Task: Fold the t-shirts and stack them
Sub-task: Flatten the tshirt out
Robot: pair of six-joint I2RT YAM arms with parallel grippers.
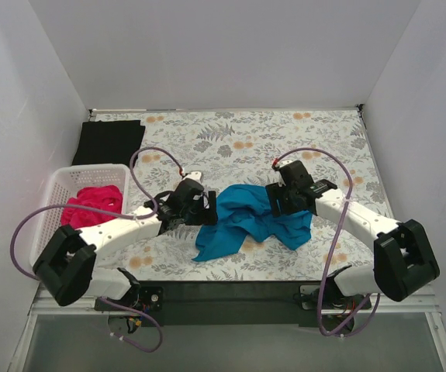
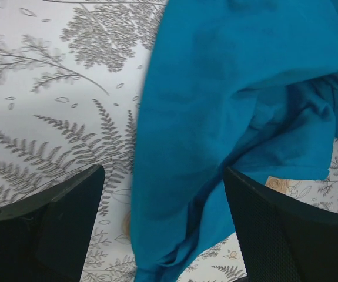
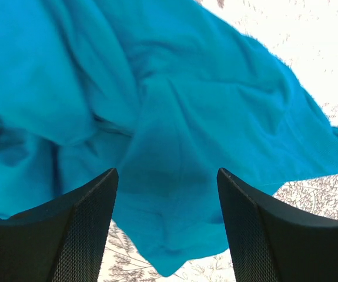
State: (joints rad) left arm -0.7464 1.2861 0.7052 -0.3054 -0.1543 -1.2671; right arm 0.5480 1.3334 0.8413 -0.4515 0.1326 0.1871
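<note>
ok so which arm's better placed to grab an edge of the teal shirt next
Probably left. The open left gripper straddles a clean side edge of the teal shirt lying on the table covering. The open right gripper hangs over bunched, creased cloth instead.

You see your left gripper (image 2: 164,176) spread wide, with the teal shirt (image 2: 233,76) lying crumpled between its fingers (image 2: 57,229) and ahead to the right. Floral cloth (image 2: 45,117) shows ahead-left.
</note>
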